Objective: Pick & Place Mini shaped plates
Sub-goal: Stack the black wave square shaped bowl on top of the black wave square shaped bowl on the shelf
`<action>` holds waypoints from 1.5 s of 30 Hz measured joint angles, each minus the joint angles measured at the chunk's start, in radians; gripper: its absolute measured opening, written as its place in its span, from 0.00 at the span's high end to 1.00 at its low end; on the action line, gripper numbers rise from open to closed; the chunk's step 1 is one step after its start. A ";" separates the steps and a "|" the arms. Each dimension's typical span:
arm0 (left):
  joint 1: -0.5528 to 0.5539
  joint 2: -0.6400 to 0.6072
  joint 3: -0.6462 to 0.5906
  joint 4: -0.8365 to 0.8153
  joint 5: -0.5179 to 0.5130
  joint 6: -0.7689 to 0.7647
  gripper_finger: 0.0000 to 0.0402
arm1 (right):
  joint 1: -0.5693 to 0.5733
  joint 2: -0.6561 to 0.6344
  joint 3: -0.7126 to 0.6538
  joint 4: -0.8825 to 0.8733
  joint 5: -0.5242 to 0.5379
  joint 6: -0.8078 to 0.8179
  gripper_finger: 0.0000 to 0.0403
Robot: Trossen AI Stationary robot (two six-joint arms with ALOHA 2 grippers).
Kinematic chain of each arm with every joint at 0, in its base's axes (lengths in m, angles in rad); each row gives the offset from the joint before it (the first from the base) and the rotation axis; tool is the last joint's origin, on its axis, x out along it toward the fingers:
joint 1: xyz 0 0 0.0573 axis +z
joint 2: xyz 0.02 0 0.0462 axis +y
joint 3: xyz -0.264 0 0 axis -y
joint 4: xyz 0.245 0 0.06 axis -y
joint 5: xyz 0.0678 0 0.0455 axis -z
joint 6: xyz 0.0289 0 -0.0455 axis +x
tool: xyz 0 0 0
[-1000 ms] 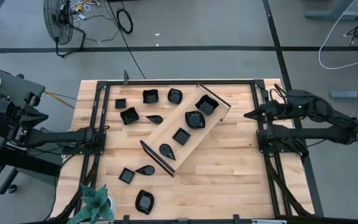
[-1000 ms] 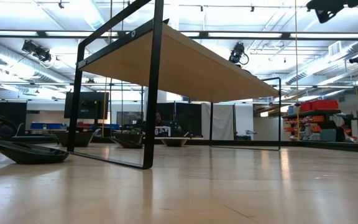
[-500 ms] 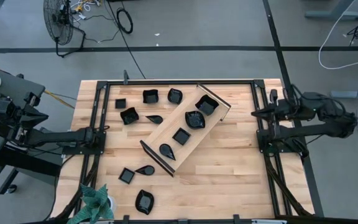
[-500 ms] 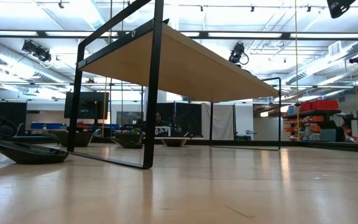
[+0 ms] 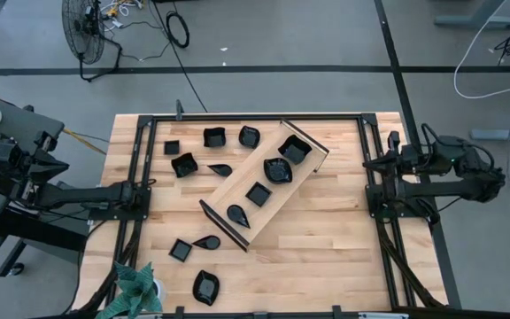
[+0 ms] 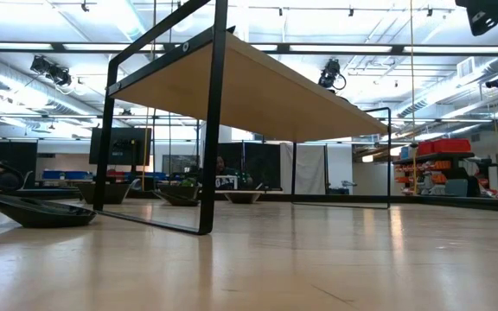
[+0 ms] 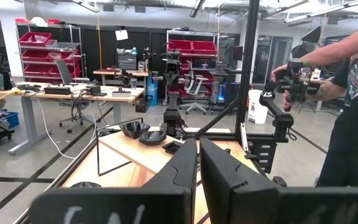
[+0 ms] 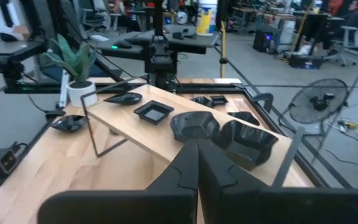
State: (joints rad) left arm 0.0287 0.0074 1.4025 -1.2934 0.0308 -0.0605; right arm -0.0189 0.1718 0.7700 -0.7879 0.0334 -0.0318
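The mini shaped plates are small glossy black dishes. Several lie in a row on the long light-wood tray [image 5: 246, 199], which stands slantwise mid-table on black wire legs [image 6: 210, 130]; among them are a wavy one [image 8: 194, 126] and a square one [image 8: 153, 111]. Others rest flat on the table at the far left [image 5: 214, 136] and near left [image 5: 205, 286]. My left gripper [image 7: 197, 163] is shut and empty, beyond the table's left edge [image 5: 63, 166]. My right gripper [image 8: 197, 155] is shut and empty, high at the right edge [image 5: 367, 162].
A potted plant [image 5: 135, 288] stands at the near left corner. A black frame [image 5: 255, 116] runs around the table top. A person [image 7: 353, 106] stands beyond the table's right side holding a device. Bare wood [image 5: 326, 239] lies right of the tray.
My right gripper has drawn back toward the table's right edge and turned a little, staying shut and empty; its arm has folded in toward its base. The plates and the tray have not moved.
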 joint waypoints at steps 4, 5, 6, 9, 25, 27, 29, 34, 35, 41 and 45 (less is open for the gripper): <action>0.000 0.000 0.000 0.000 0.000 0.000 0.94 | 0.039 -0.019 0.000 0.000 0.002 -0.002 1.00; 0.000 0.000 0.000 0.000 0.000 0.000 0.94 | 0.049 -0.023 0.000 0.000 0.003 -0.002 1.00; 0.000 0.000 0.000 0.000 0.000 0.000 0.94 | 0.057 -0.028 0.000 0.000 0.004 -0.002 1.00; 0.000 0.000 0.000 0.000 0.000 0.000 0.94 | 0.068 -0.043 0.000 0.000 0.014 0.002 1.00; 0.000 0.000 0.000 0.000 0.000 0.000 0.94 | 0.068 -0.098 -0.001 -0.055 0.011 0.014 1.00; 0.000 0.000 0.000 0.000 0.000 0.000 0.94 | 0.069 -0.098 -0.001 -0.055 0.011 0.017 1.00; 0.000 0.000 0.000 0.000 0.000 0.000 0.94 | 0.069 -0.098 -0.001 -0.055 0.011 0.021 1.00; 0.000 0.000 0.000 0.000 0.000 0.000 0.94 | 0.069 -0.098 -0.001 -0.055 0.011 0.024 0.98; 0.000 0.000 0.000 0.000 0.000 0.000 0.94 | 0.069 -0.098 -0.001 -0.055 0.011 0.024 0.97; 0.000 0.000 0.000 0.000 0.000 0.000 0.94 | 0.079 -0.120 -0.001 -0.046 0.012 0.024 0.98; 0.000 0.000 0.000 0.000 0.000 0.000 0.94 | 0.086 -0.150 -0.001 -0.045 0.011 0.024 0.98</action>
State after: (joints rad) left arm 0.0288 0.0074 1.4025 -1.2934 0.0307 -0.0605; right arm 0.0667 0.0215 0.7692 -0.8330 0.0448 -0.0078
